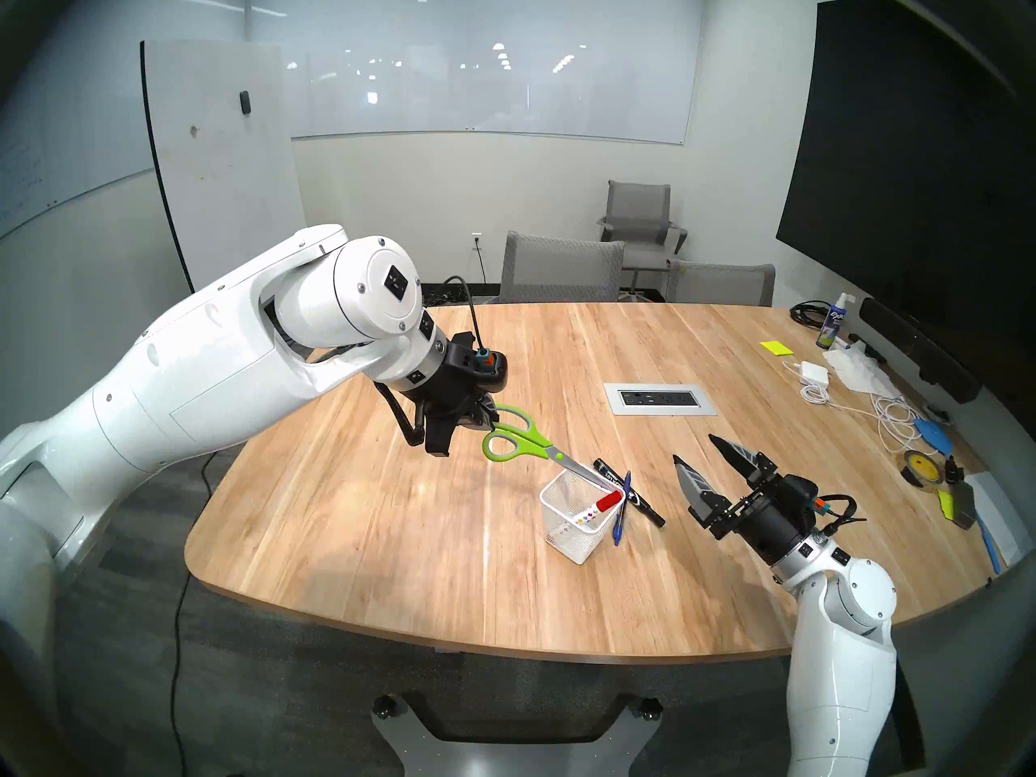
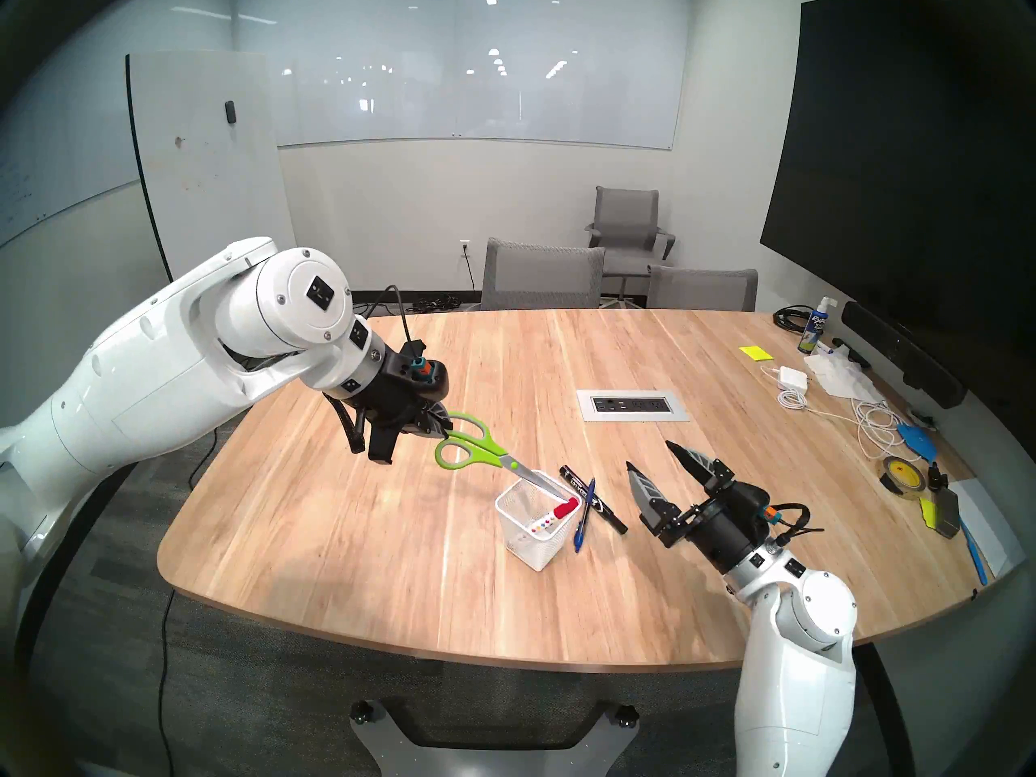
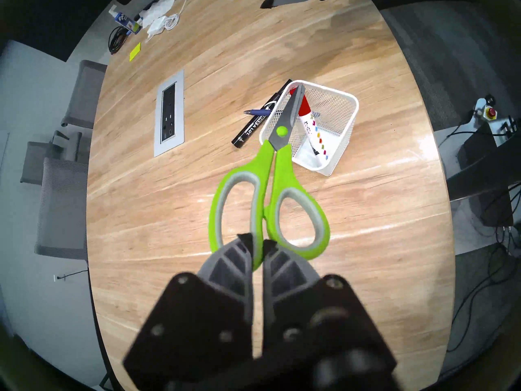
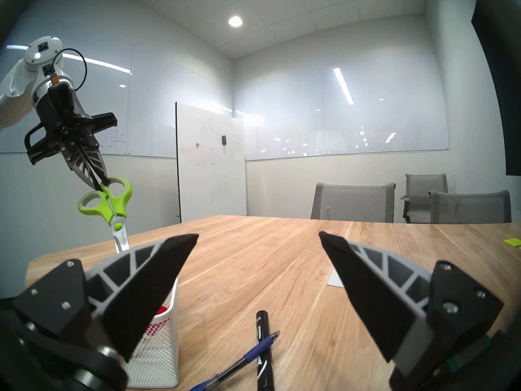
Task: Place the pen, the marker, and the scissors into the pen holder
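1. Whiteboards cover the walls of this small meeting room, and grey chairs (image 1: 560,265) stand behind a light wooden table (image 1: 392,535) with a power socket panel (image 1: 660,398) set in its middle.
2. On the table, near the front edge, stands the pen holder (image 1: 577,529), a white mesh cup with a square rim. A white marker with a red cap (image 1: 602,507) leans inside it, the cap at the rim.
3. The left gripper (image 3: 257,242) is above the table, pointing down toward the cup. Its fingers are pressed together on the handle of the scissors (image 1: 518,439), between the two green loops.
4. The scissors hang in the air, slanted, with closed blades. Their tip is over the far corner of the cup, close to the red cap; I cannot tell if the tip is already below the rim.
5. Just beside the cup, on its right side, lie the black marker (image 1: 628,493) and the pen (image 1: 621,512). The blue pen lies across the black marker, so they touch.
6. The right gripper (image 1: 703,467) hovers over the table to the right of these two, apart from them. Its fingers (image 4: 158,283) are spread wide and nothing is between them.
7. At the far right edge of the table I see a spray bottle (image 1: 831,322), a yellow sticky note (image 1: 775,347), a white charger with cable (image 1: 815,373) and a roll of tape (image 1: 919,467).
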Controlling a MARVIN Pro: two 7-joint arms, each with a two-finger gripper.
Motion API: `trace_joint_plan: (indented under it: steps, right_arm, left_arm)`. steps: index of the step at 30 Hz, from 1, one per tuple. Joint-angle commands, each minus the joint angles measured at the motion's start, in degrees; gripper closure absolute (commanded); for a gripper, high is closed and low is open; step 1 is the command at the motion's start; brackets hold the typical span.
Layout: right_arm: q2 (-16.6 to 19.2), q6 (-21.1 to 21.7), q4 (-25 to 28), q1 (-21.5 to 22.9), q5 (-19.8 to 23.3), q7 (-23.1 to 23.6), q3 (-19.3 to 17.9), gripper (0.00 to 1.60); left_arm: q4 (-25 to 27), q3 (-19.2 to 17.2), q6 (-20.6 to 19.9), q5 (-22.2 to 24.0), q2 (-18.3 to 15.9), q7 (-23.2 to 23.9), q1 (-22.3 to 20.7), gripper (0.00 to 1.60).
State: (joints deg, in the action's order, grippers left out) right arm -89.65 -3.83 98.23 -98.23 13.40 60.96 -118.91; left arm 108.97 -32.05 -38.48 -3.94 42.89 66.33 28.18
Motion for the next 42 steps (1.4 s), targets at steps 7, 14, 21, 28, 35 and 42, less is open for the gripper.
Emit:
trace_joint_plan:
  steps: [7,14,21,28,35,42]
  right_arm:
    - [-0.1,0.2,1.0,0.5,0.2,0.0,0.1,0.00]
    - [-0.2,0.2,1.0,0.5,0.2,0.0,0.1,0.00]
    - [-0.2,0.3,1.0,0.6,0.1,0.1,0.0,0.00]
    - [-0.3,0.3,1.0,0.6,0.1,0.1,0.0,0.00]
    - [-0.3,0.3,1.0,0.6,0.0,0.2,-0.1,0.00]
    - [-0.3,0.3,1.0,0.6,0.0,0.2,-0.1,0.00]
  left_arm:
    - [-1.3,1.9,1.0,-2.7,2.6,2.7,-5.4,1.60]
    - [-2.1,3.6,2.8,-4.3,2.1,3.8,-6.9,1.60]
    - [-2.7,4.7,4.3,-5.3,2.5,5.2,-8.2,1.60]
    - [-3.1,6.5,5.7,-7.2,3.5,6.4,-9.2,1.60]
    - [-3.8,8.0,6.6,-8.5,4.9,6.8,-9.8,1.60]
    - [-4.9,9.0,7.1,-9.3,6.3,6.9,-9.9,1.60]
